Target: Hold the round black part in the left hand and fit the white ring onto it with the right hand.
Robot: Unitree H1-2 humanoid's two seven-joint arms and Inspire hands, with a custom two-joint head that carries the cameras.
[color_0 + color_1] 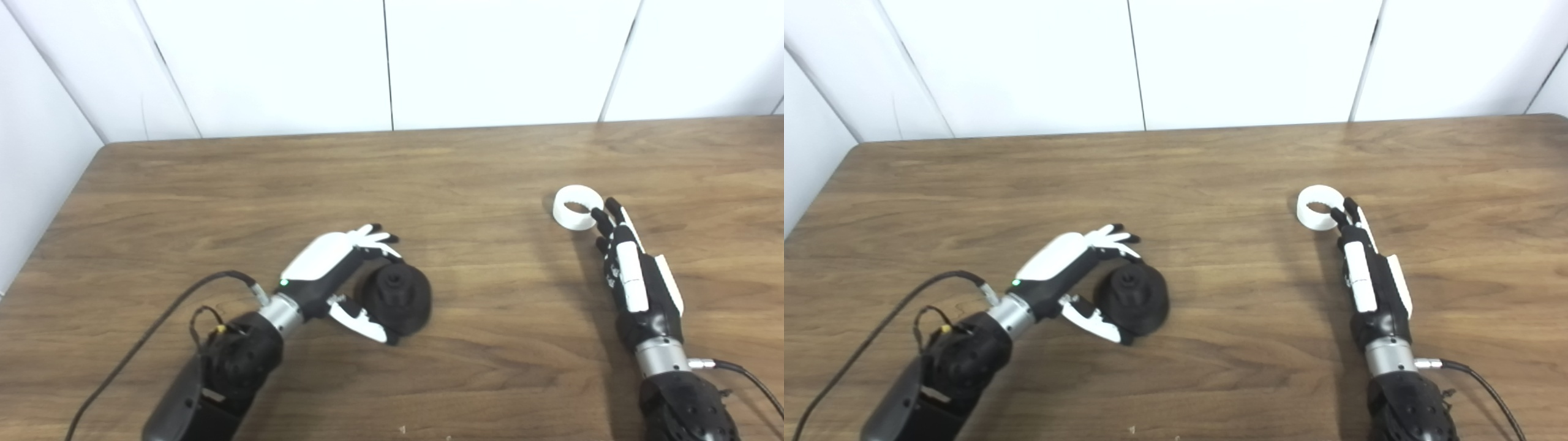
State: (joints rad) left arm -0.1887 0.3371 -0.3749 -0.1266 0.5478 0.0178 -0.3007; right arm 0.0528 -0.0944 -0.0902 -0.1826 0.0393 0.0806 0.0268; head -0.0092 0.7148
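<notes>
Round black part (397, 300) sits on the wooden surface (429, 177), left of centre and toward the near edge, a raised hub on its top face. Left hand (334, 269) is just left of the black part and cupped around it: fingers (373, 237) spread over its far rim, thumb (361, 320) curled along its near-left side. Fingers look to be touching or almost touching the part; no firm squeeze visible, part is flat on the surface, not lifted. Hand is partly spread, not clenched. A black cable (153, 331) trails from the left wrist toward the near-left edge.

White ring (577, 208) lies well to the right of the black part and a bit farther back, flat on the surface with its opening up. Right hand (634, 275) is right of the black part too, stretched out nearly straight, fingertips (603, 217) by the ring's near-right rim. Whether the tips are pinching the rim, touching it or not touching it at all, cannot tell. White wall panels (392, 61) stand behind the surface.
</notes>
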